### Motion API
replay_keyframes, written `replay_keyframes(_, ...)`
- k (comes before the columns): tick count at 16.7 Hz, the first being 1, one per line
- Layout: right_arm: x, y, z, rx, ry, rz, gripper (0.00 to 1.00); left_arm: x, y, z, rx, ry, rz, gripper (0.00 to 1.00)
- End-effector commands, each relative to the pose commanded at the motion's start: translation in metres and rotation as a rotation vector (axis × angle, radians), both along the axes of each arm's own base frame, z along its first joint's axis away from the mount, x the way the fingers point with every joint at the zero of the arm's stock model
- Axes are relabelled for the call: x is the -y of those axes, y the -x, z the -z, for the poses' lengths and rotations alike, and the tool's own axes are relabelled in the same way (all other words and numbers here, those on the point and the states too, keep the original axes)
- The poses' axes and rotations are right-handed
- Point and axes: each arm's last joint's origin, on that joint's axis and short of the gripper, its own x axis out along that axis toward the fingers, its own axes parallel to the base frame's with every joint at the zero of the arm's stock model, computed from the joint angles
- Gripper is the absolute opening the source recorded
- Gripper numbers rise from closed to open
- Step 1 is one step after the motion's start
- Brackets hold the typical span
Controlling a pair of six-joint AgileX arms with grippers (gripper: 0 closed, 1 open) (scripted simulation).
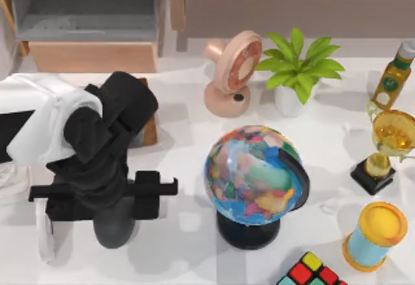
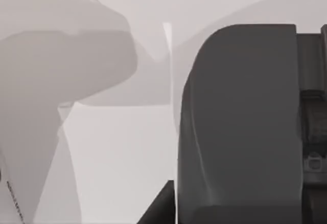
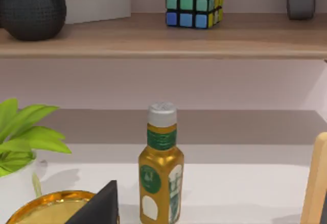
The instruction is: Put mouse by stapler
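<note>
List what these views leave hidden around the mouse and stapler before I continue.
Top view: the left hand covers most of the mouse; only its rounded end shows.
Top view: the stapler, at the table's left, is partly hidden by the left arm.
Left wrist view: a dark grey body is cut off by the edges; what it is cannot be told.
The right arm idles facing the bottle.

- The mouse (image 1: pixel 115 225) under our left gripper (image 1: pixel 104 197) looks like smooth, matt dark grey plastic.
- The stapler (image 1: pixel 47 236) at the near left is glossy, translucent white.
- The trophy (image 1: pixel 388 143) shines like polished gold metal (its base matt black).
- The globe (image 1: pixel 254 173) is glossy.
- The shelf (image 3: pixel 163 38) looks like matt wood.
</note>
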Motion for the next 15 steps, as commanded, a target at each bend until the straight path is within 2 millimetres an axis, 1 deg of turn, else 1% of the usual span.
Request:
replay_keyframes(5,0.0,0.0,0.0,0.0,0.0,0.0,1.0,0.002,-0.002,0.0,0.019,0.013,0.002,0.0)
replay_keyframes(8,0.0,0.0,0.0,0.0,0.0,0.0,1.0,0.003,-0.001,0.006,0.011,0.008,0.004,0.0)
replay_keyframes(11,0.0,0.0,0.0,0.0,0.0,0.0,1.0,0.002,0.002,0.017,-0.023,-0.013,0.005,0.0)
replay_keyframes(15,0.0,0.0,0.0,0.0,0.0,0.0,1.0,0.001,0.003,0.019,-0.029,-0.017,0.006,0.0)
